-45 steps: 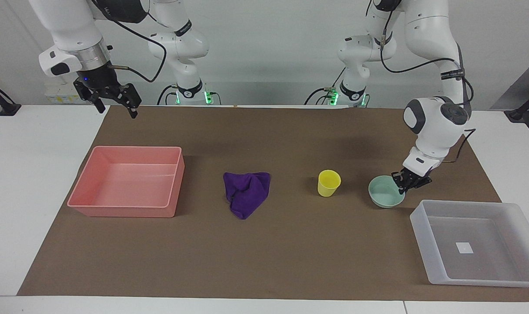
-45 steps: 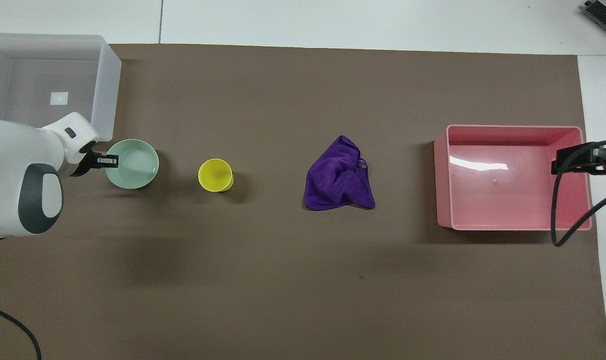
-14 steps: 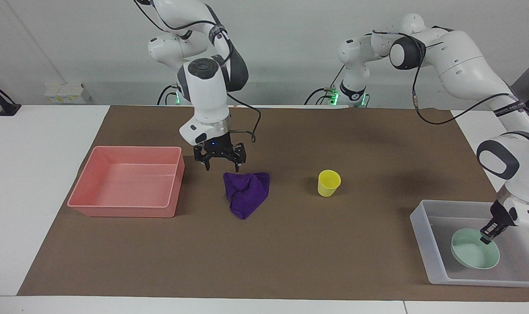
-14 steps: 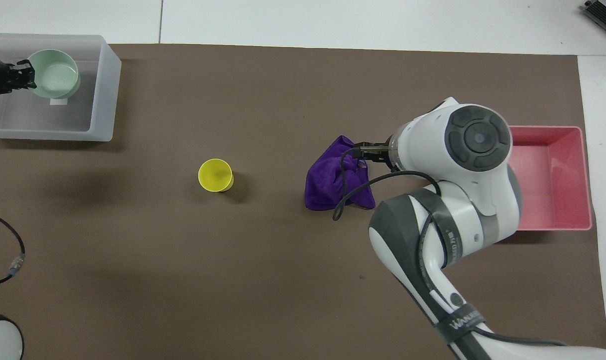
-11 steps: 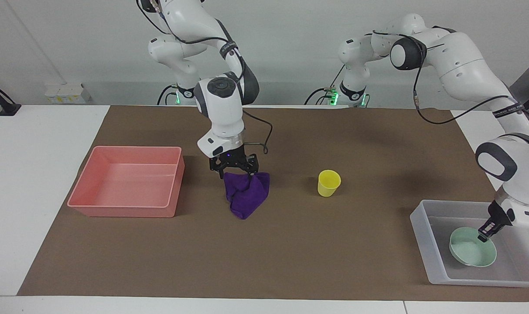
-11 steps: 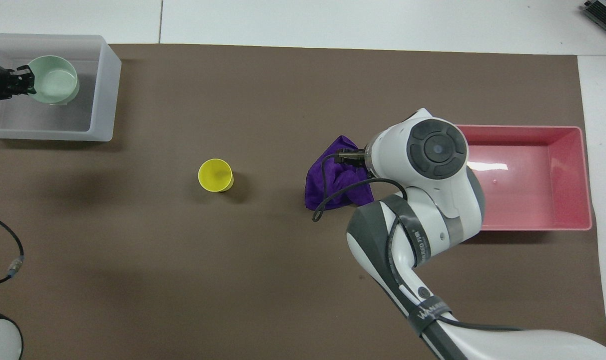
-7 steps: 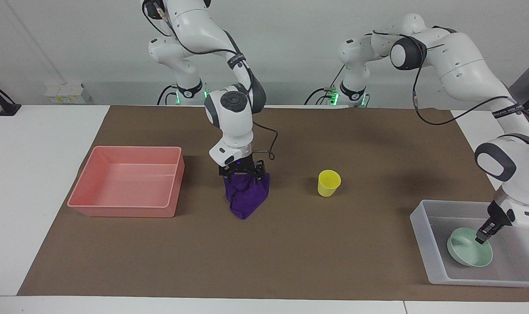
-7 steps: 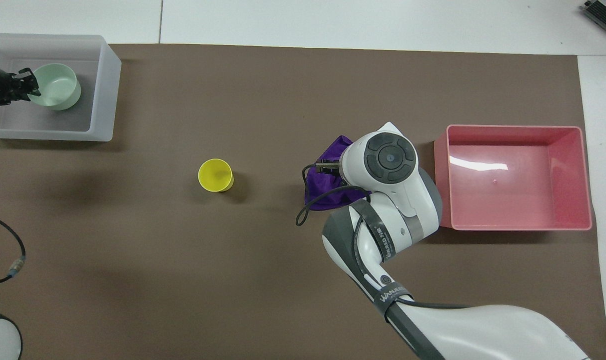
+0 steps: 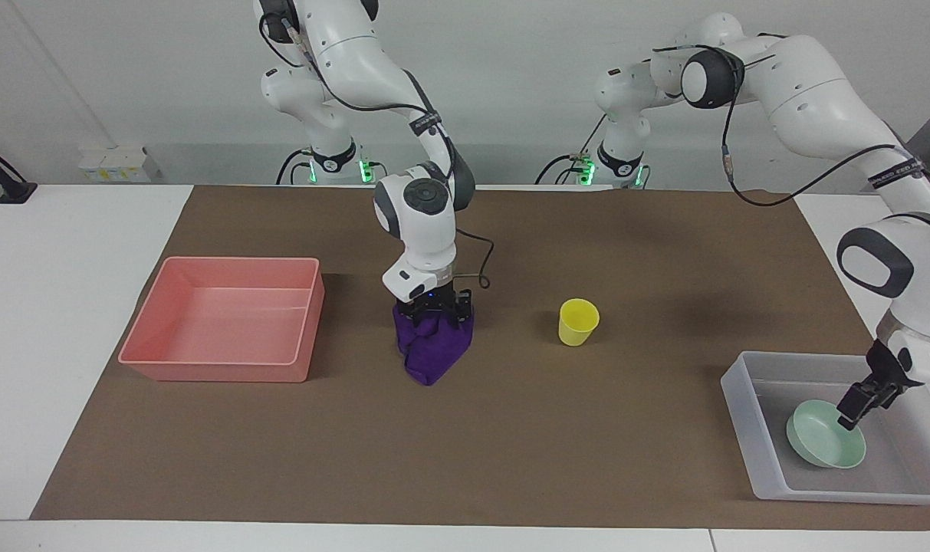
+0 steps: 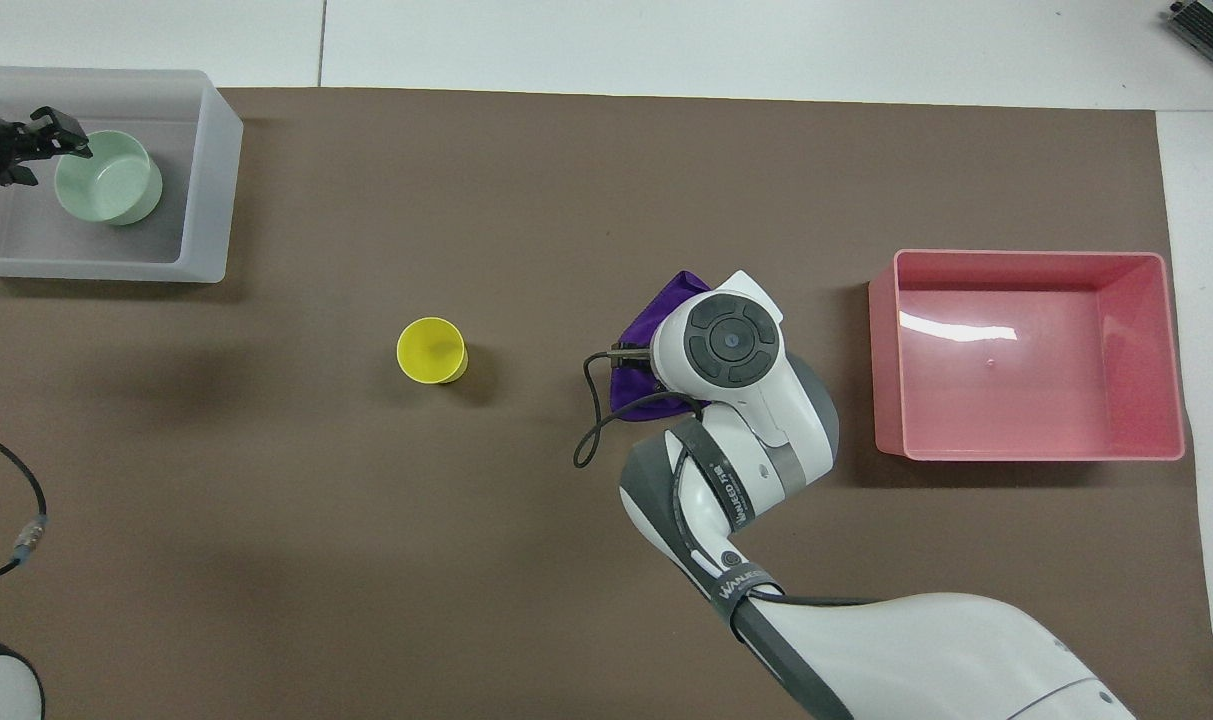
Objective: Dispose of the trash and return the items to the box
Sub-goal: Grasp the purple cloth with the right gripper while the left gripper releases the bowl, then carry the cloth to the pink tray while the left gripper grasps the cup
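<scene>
Grippers first. Right gripper pressed down onto top of purple cloth, wrist upright above it; jaws open, whether closing or still: cannot tell, tips buried in fabric and hidden under wrist from overhead. Left gripper raised over translucent tray, jaws parted, tips above rim of mint-green bowl on the side toward the left arm's end; not gripping the bowl.

Cloth bunched on brown mat, about mid-desk, between pink bin and yellow cup. Nothing in the bin.

Cup upright, mouth up, alone on mat, between cloth and tray, well apart from both.

Bowl mouth up inside tray, on its floor, roughly in the middle.

Tray at left arm's end of desk, by the edge farthest from the robots, partly off the mat corner.

Pink bin toward right arm's end, on the mat, just beside the cloth but not touching.
</scene>
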